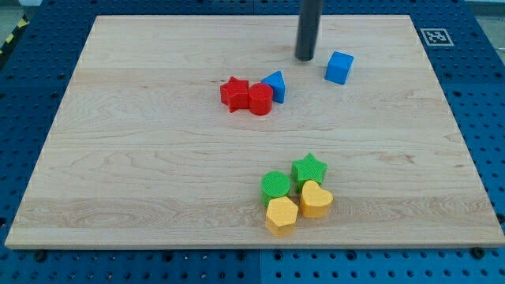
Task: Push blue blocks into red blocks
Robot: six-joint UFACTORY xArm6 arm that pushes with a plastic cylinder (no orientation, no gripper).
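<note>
1. Camera view: we see a pale wooden board (pixel 158 158) lying on a blue perforated table (pixel 31 47), with a small black-and-white marker (pixel 435 36) at the board's upper right corner.
2. Our rod (pixel 308 28) comes down from the view's top edge, and my tip (pixel 305 57) rests on the board near the top, a little right of centre.
3. We carry no pincer at all — only the plain rod, so there is nothing spread, pressed together or pinching.
4. The blue cube (pixel 339 68) sits just to the view's right of the tip and slightly lower, apart from it with a strip of bare wood between them.
5. The blue triangular block (pixel 275 85) lies below and to the view's left of the tip, near it but not touching.
6. That triangular block presses against the right side of the red cylinder (pixel 260 99), as far as we can tell.
7. The red star (pixel 233 93) touches the cylinder's left side, so the two reds and one blue form a tight row.
8. The blue cube stands clearly apart from that row, off to the view's right.
9. Well below, toward the view's bottom, four blocks huddle together — a green cylinder (pixel 275 185), a green star (pixel 309 169), a yellow hexagon (pixel 281 214) and a yellow heart (pixel 316 199).
</note>
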